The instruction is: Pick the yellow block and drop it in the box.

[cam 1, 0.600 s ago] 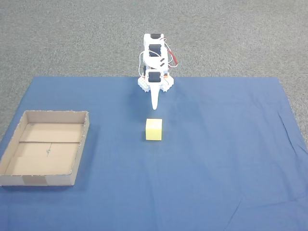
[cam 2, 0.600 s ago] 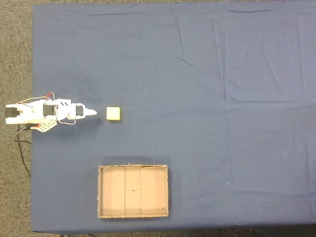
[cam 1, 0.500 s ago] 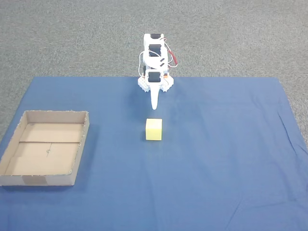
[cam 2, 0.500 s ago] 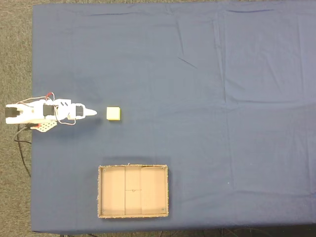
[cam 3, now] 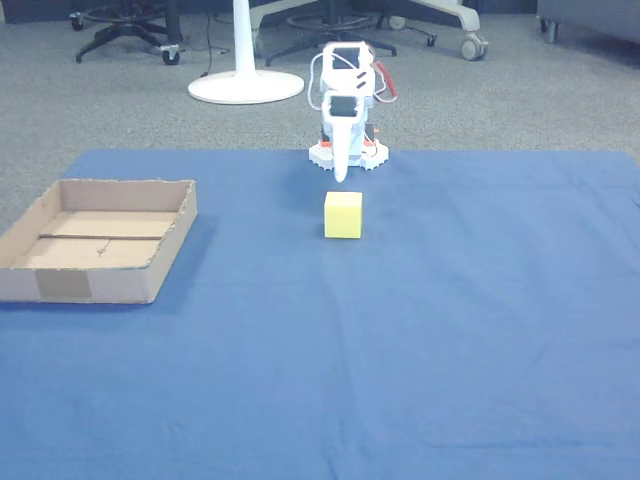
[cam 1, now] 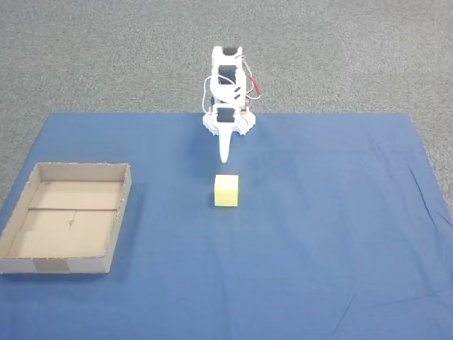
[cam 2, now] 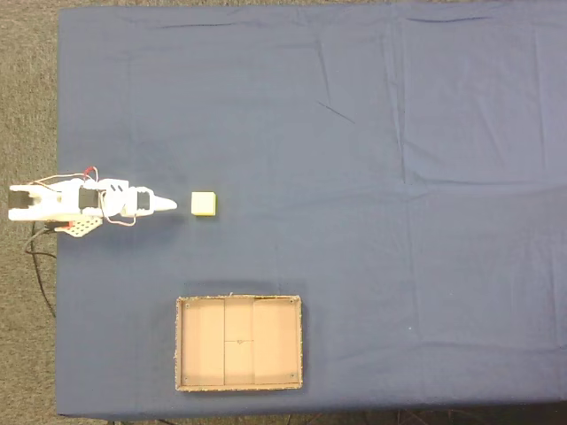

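Evidently the reach has barely begun: the white two-finger gripper (cam 1: 225, 157), tips slightly parted, points at the small pale-yellow cube (cam 1: 226, 190) just near of it. Next, spread and descend; the shallow brown cardboard tray (cam 1: 117, 227) waits far left.

The arm (cam 1: 226, 85) looks like smooth white plastic. Under it lies a blue cloth (cam 3: 480, 320), matt and faintly creased (soft fabric). The box (cam 1: 21, 219) is plain brown cardboard, dull. The yellow block (cam 3: 343, 215) has matt faces. Grey carpet (cam 1: 354, 49) looks rough.
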`<state>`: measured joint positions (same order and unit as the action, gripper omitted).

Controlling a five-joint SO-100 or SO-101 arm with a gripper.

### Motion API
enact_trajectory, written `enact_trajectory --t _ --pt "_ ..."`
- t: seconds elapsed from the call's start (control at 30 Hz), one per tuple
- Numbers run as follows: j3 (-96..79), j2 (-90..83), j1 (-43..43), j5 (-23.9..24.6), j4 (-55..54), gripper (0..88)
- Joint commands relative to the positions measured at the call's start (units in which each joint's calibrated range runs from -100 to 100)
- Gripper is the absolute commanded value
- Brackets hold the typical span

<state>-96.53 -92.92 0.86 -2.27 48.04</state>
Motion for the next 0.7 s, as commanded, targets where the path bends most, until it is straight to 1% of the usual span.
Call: enact_trajectory --t 0.0,0.03,0.1,0.37,0.5,0.67 --pt "23.1 20.7 4.4 0.1 9.5 28.8" --pt "30.3 27.3 4.2 -1.1 13.6 29.7" --pt "40.3 38.5 3.4 -0.6 14.7 30.6" --pt "56.9 72.5 3.0 -0.1 7.8 32.5" --pt "62.5 78.4 1.9 -0.1 7.7 33.6" --pt "62.7 81.5 -1.1 -0.3 7.1 35.4"
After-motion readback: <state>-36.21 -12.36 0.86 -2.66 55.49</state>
